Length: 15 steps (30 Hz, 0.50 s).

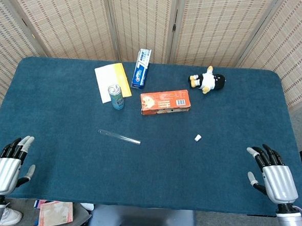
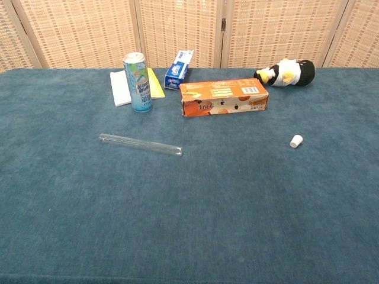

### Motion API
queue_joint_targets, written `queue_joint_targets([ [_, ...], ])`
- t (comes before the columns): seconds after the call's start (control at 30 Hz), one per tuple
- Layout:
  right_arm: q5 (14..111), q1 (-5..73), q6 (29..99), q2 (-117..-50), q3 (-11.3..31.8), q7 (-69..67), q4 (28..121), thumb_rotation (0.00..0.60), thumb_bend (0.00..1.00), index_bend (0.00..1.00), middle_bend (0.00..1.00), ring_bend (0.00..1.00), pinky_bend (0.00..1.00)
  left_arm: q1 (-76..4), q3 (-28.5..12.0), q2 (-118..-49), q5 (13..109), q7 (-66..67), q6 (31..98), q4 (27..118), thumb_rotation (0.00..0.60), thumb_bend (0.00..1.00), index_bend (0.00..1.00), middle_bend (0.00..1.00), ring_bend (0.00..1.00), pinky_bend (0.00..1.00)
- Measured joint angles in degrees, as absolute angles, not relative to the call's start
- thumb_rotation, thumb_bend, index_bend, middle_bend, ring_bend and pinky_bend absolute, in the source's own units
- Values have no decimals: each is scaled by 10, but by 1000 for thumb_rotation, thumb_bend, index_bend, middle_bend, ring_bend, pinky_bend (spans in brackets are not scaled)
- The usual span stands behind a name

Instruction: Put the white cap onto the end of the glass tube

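Observation:
A clear glass tube (image 1: 119, 137) (image 2: 140, 144) lies flat on the blue table left of centre, running left to right. The small white cap (image 1: 197, 138) (image 2: 296, 141) sits alone on the cloth to the right of the tube, well apart from it. My left hand (image 1: 6, 165) hovers above the near left edge of the table, fingers apart and holding nothing. At the near right edge, my right hand (image 1: 273, 176) is likewise open and empty. Neither hand shows in the chest view.
Behind the tube stand a drink can (image 1: 116, 96) (image 2: 137, 81), an orange box (image 1: 165, 102) (image 2: 224, 97), a toothpaste box (image 1: 141, 68) (image 2: 179, 69), white and yellow paper (image 1: 110, 79) and a penguin toy (image 1: 208, 80) (image 2: 286, 72). A wicker screen (image 1: 146, 20) backs the table.

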<state>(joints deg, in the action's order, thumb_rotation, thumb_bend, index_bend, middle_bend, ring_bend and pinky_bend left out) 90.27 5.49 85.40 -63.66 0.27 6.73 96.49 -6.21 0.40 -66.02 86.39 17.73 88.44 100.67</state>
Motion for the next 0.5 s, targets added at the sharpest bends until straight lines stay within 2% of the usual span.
queue_joint_targets([
  [0.27, 908, 52, 860, -637, 5, 66, 965, 600, 341, 168, 173, 64, 136, -56, -1, -665, 871, 172, 891, 998, 600, 386, 10, 16, 60, 106],
  [0.5, 912, 51, 861, -639, 7, 64, 964, 600, 341, 168, 173, 64, 136, -53, -5, -667, 873, 171, 892, 996, 600, 386, 10, 16, 56, 102],
])
